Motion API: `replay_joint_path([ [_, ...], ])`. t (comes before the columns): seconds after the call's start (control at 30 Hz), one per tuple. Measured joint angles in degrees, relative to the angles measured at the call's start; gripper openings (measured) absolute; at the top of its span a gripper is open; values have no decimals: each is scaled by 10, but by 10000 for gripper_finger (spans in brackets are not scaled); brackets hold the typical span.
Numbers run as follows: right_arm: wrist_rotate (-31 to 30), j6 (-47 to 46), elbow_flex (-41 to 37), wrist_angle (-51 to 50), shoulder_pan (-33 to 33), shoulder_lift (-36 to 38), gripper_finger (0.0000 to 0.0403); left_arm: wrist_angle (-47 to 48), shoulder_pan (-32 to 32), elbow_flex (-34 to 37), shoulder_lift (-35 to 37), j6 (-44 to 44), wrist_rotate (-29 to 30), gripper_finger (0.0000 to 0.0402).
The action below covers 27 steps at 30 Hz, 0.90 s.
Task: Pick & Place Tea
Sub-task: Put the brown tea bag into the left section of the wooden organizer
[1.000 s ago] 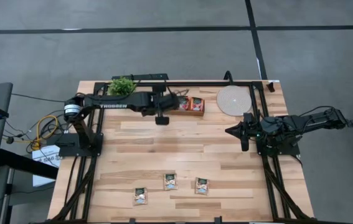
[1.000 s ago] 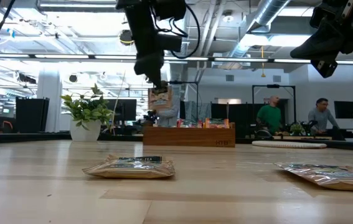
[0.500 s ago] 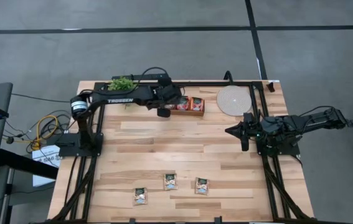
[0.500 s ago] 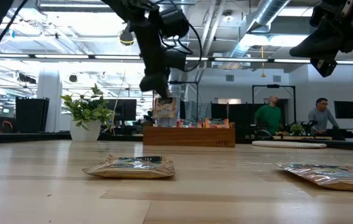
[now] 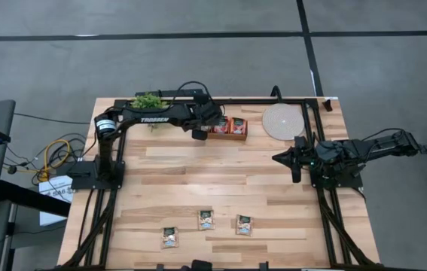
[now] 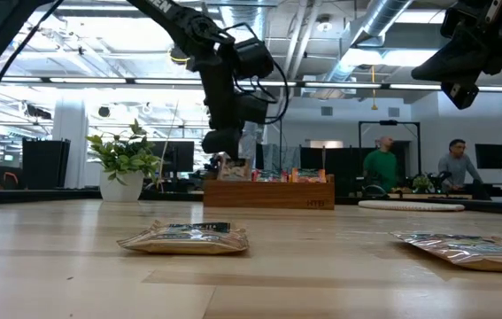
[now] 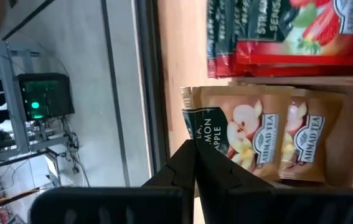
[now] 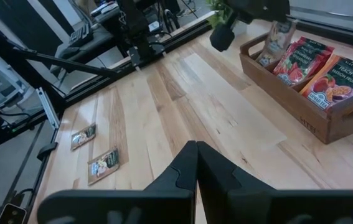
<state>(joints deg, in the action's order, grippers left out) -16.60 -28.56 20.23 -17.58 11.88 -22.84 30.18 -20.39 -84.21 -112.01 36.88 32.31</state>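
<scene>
At the far edge of the counter (image 5: pixel 221 177), the left end effector (image 5: pixel 200 132) hangs over the left end of the long wooden tray (image 8: pixel 301 109), its fingers pinched together on a tan-brown tea sachet (image 7: pixel 223 134). The left wrist view shows the closed fingertips (image 7: pixel 192 152) gripping that sachet by its edge, the packet lying over a compartment that already has similar apple-printed sachets (image 7: pixel 297 140) in it. The next compartment holds red strawberry sachets (image 7: pixel 294 31). From the right wrist view the held sachet (image 8: pixel 274 38) stands nearly upright at the tray's end, with red sachets (image 8: pixel 297 59) and an orange peach sachet (image 8: pixel 337 78) leaning in the compartments beside it.

Three more tea sachets lie flat on the near part of the counter, well apart from the tray: one (image 5: pixel 169 237) to the left, one (image 5: pixel 206 219) in the middle, one (image 5: pixel 244 224) to the right. In the low view the nearest sachet (image 6: pixel 186 237) lies ahead and another (image 6: pixel 467 246) lies off to the right.

The right end effector (image 5: pixel 287 159) waits above the right side of the counter, clenched and empty, near a round pale disc (image 5: pixel 283 121). A small potted plant (image 5: pixel 147 102) stands at the far left corner. At least three people (image 6: pixel 383 164) show in the room beyond.
</scene>
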Motion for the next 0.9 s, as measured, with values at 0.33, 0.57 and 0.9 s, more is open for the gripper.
replay_joint_path([
  [0.33,0,0,0,0,0,0,0,1,-9,0,-3,1,-1,0],
  [0.57,0,0,0,0,0,0,0,18,-9,0,-3,-15,-20,0],
  [0.9,0,0,0,1,0,0,0,26,-9,0,-5,-50,-39,0],
])
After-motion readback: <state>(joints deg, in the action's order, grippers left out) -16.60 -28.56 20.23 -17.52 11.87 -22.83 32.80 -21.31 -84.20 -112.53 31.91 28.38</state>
